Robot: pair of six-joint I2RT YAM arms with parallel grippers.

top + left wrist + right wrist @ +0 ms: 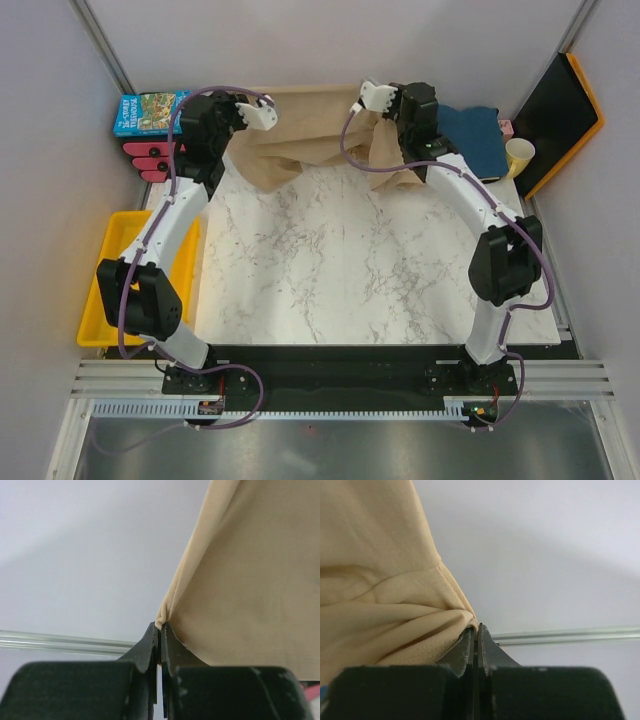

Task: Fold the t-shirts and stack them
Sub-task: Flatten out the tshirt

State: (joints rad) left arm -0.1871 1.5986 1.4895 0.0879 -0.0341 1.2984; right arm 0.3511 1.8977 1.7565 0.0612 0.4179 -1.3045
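**A:** Where is the tan t-shirt (318, 128)?

**B:** It is up in the air over the far edge of the marble worktop (350, 270), slung between the two arms. The top edge runs roughly level from one grip to the other. Below that the cloth sags in loose, bunched folds, thickest at the left and under the right wrist. The lowest folds reach down to the far strip of the marble, but I can't tell whether they rest on it.

**A:** What about the left jaws?

**B:** They are pressed together on a small pinch of the shirt's edge. In the left wrist view the cloth rises from the tips and spreads to the right.

**A:** And the right jaws?

**B:** Those are clamped tight as well, on a gathered fold with a stitched seam. The fabric is heaped to the left of the tips.

**A:** Are there any other shirts?

**B:** A teal-blue t-shirt (470, 135) lies flat at the far right corner, partly behind the right arm.

**A:** And what's around it?

**B:** A pale yellow cup (519, 155) stands just to its right. Beyond the cup, a black board with an orange rim (562, 105) leans at the wall. At the far left sits a blue picture-covered box (150, 112). A yellow tray (115, 250) lies along the worktop's left side.
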